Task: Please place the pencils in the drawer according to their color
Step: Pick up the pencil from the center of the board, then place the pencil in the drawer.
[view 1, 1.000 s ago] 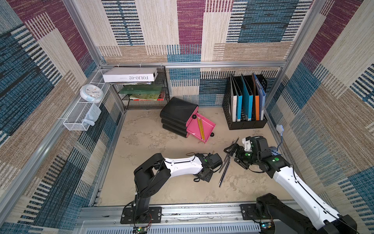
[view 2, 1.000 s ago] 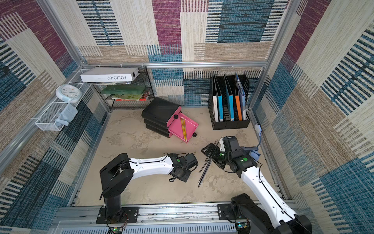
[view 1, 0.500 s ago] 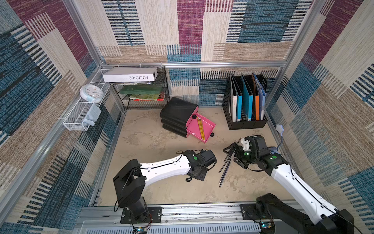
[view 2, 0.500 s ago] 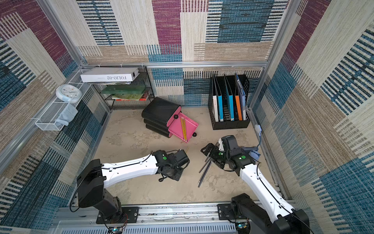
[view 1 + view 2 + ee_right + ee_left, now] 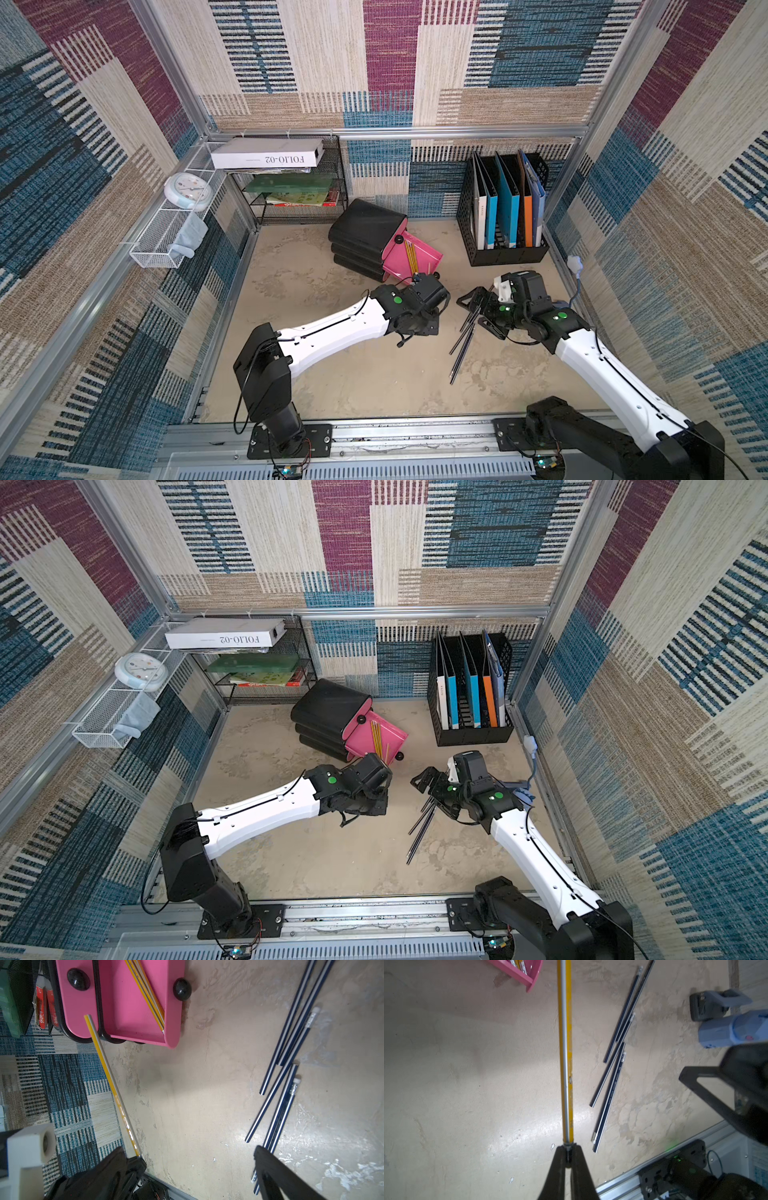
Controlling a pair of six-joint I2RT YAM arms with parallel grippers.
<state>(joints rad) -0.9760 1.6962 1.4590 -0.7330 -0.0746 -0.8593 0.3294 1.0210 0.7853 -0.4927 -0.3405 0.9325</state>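
yellow pencil [image 5: 565, 1053]: far end cut off by the left wrist view's edge; near end buried in the pinched left claw [image 5: 568, 1153].
dark pencils [image 5: 290, 1043]: two far ends run off the right wrist view's edge; two lower stretches pass behind one finger [image 5: 274, 1172] of the right claw [image 5: 195, 1154].
pink drawer [image 5: 533, 972]: only a corner shows in the left wrist view.

Four yellow pencils [image 5: 149, 995] are showing in all. Three, as far as the tight bundle can be told apart, are lying inside the open pink drawer [image 5: 128, 1012], and one single yellow pencil [image 5: 565, 1053] is sitting clamped in the left tool [image 5: 568, 1150], its far end reaching toward that drawer. At least five navy pencils [image 5: 285, 1053] are lying overlapped on the worktop [image 5: 197, 1095], well apart from the drawer, and a sixth may be hiding among them.
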